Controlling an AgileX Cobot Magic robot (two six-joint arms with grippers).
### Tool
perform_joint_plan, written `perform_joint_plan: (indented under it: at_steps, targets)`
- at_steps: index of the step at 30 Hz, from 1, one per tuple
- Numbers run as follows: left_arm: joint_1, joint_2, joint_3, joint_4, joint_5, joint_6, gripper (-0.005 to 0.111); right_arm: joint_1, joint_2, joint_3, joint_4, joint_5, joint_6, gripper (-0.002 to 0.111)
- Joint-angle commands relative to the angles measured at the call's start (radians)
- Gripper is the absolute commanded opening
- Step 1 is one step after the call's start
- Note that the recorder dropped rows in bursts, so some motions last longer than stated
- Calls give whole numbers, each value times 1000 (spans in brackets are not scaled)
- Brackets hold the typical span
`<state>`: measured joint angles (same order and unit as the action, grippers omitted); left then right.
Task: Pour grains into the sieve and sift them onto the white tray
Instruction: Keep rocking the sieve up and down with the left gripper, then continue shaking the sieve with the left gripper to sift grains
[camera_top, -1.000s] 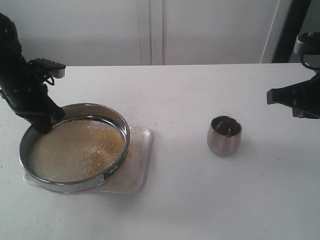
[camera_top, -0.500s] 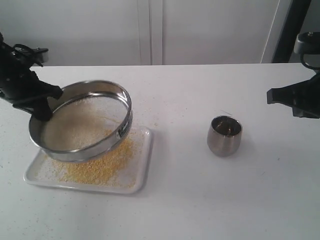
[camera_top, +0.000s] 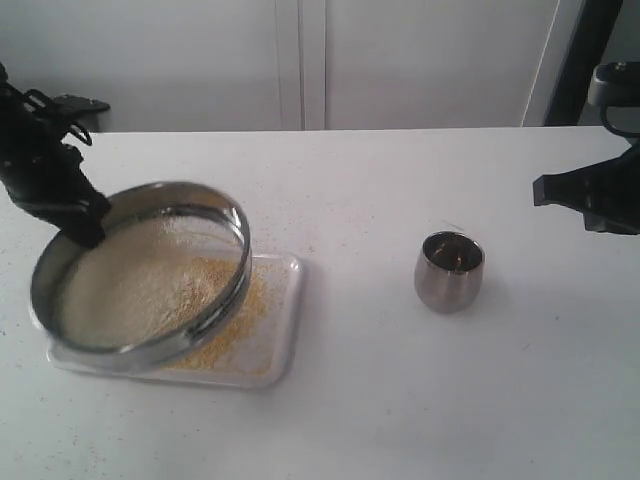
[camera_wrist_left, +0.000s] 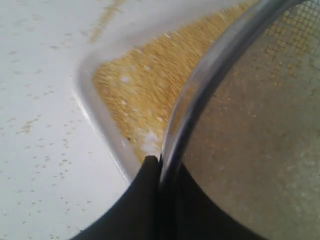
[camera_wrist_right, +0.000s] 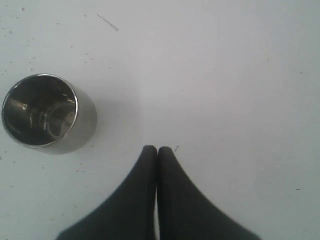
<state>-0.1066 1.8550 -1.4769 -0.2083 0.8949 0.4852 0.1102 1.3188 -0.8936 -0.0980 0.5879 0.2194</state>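
Note:
The round steel-rimmed sieve (camera_top: 140, 275) hangs tilted over the white tray (camera_top: 285, 330), its left side held up. My left gripper (camera_top: 85, 228) is shut on the sieve's far-left rim (camera_wrist_left: 200, 85), one finger inside and one outside. Pale and golden grains (camera_top: 150, 285) lie on the mesh, and fine golden grains (camera_wrist_left: 145, 80) cover the tray beneath. My right gripper (camera_wrist_right: 157, 149) is shut on nothing and hovers over bare table, at the right edge of the exterior view.
A small steel cup (camera_top: 449, 270) stands on the white table right of the tray, and it also shows in the right wrist view as the steel cup (camera_wrist_right: 42, 110). Stray grains speckle the table (camera_wrist_left: 40, 125) around the tray.
The left gripper has swung the sieve: low over the tray a second ago, lifted and tilted up toward the back-right half a second ago, now lower and further left. The right arm is still.

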Motion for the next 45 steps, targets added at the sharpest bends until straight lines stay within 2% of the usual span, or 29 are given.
perform_joint_plan:
  at_steps: [1,3,4,5,7,9,10,11,14,15,18,20,22,25,27,30,32,34,36,38,40,41,43,44,45]
  targets:
    - [-22,-16,-2,20,61,-98,0,-4,0,-2,-7,-15,3,0]
    - [-7,-16,-2,30,-41,-476,0,-4,0,-2,-7,-15,3,0]
    - [-5,-16,-2,20,-62,-509,0,-4,0,-2,-7,-15,3,0]
    - [-7,-16,-2,0,-64,-449,0,-4,0,-2,-7,-15,3,0]
    - [-33,-16,-2,-15,-18,-190,0,-4,0,-2,-7,-15,3,0]
    - [-64,-16,-2,36,78,106,0,-4,0,-2,-7,-15,3,0]
    - [-73,-16,-2,77,98,138,0,-4,0,-2,-7,-15,3,0]
    - [-79,-16,-2,118,91,62,0,-4,0,-2,-7,-15,3,0]
    - [-70,-16,-2,157,-26,-468,0,-4,0,-2,-7,-15,3,0]
    - [-66,-16,-2,153,-43,-508,0,-4,0,-2,-7,-15,3,0]
    - [-66,-10,-2,139,-8,-456,0,-4,0,-2,-7,-15,3,0]
    - [-68,-6,-2,136,69,-310,0,-4,0,-2,-7,-15,3,0]
    - [-65,6,-2,149,154,-276,0,-4,0,-2,-7,-15,3,0]
    - [-39,10,-2,170,88,-413,0,-4,0,-2,-7,-17,3,0]
    - [-19,-5,-2,108,9,-460,0,-4,0,-2,-7,-19,3,0]
    - [-5,-17,-2,13,-35,-444,0,-4,0,-2,-7,-19,3,0]
    - [-20,-10,0,-8,-24,-410,0,-4,0,-2,-7,-19,3,0]
    - [-85,4,0,23,12,-276,0,-4,0,-2,-7,-21,3,0]
    - [-140,7,0,150,33,-274,0,-4,0,-2,-7,-21,3,0]
    - [-107,7,-9,217,30,-365,0,-4,0,-2,-7,-21,3,0]
    - [-12,7,-20,149,12,-438,0,-4,0,-2,-7,-21,3,0]
    - [24,7,-18,65,1,-439,0,-4,0,-2,-7,-21,3,0]
    - [16,7,3,-102,6,-262,0,-4,0,-2,-7,-21,3,0]
    - [-20,5,10,-109,24,-195,0,-4,0,-2,-7,-23,3,0]
    - [-61,5,10,-47,37,-184,0,-4,0,-2,-7,-28,3,0]
